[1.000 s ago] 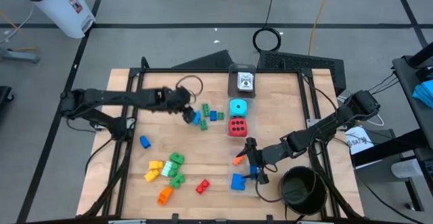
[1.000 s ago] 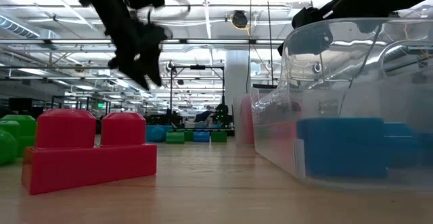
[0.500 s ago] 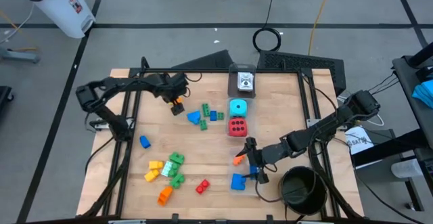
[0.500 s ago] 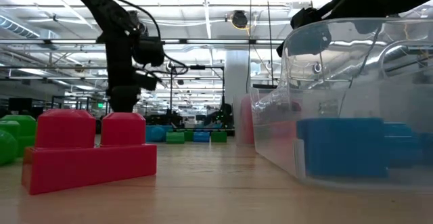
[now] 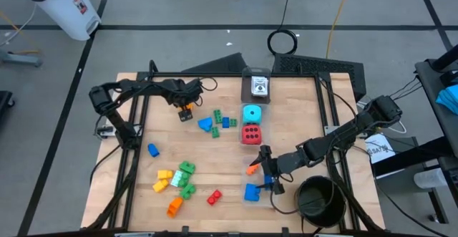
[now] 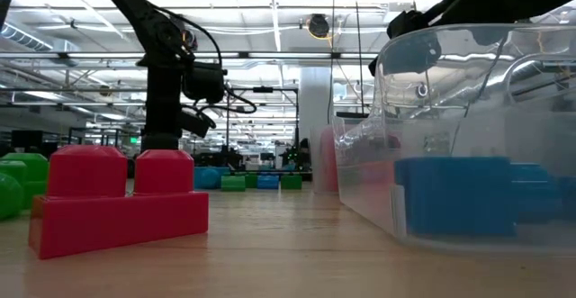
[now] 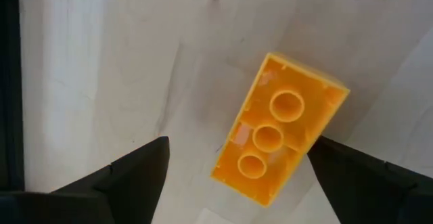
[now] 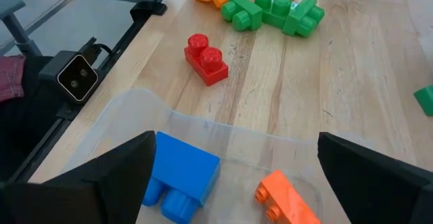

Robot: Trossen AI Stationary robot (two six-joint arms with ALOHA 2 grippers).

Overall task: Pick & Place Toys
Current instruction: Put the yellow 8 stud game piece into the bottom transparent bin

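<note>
The left gripper (image 5: 186, 110) is being held over the far left part of the table (image 5: 293, 129), fingers spread wide open with an orange brick between them. In its wrist view the orange brick (image 7: 279, 128) is being seen lying hollow side up on the wood, right between the open fingers (image 7: 128, 176) and not touched by them. From above that same brick (image 5: 185, 113) is sitting just under the gripper tip.

Just to the right of that gripper, a blue brick (image 5: 205, 124) and a couple of green bricks (image 5: 216, 115) are being left loose on the table. A bit further right the cyan die (image 5: 251, 113) and the red die (image 5: 250, 133) are sitting side by side, touching. Beyond them at the far edge a white card (image 5: 260, 86) is lying in a dark tray (image 5: 247, 94).

The right gripper (image 5: 268, 172) is being parked low at the near right of the table, fingers open, right over a clear box (image 8: 135, 116). Inside that box, a blue block (image 8: 179, 176) and an orange piece (image 8: 287, 197) are being seen just ahead of its fingertips. Just past the box, a red brick (image 8: 206, 59) is lying on the wood, with a green cluster (image 8: 274, 11) further on. A black bowl (image 5: 317, 197) is sitting just beside that arm, at the table's near right corner.
</note>
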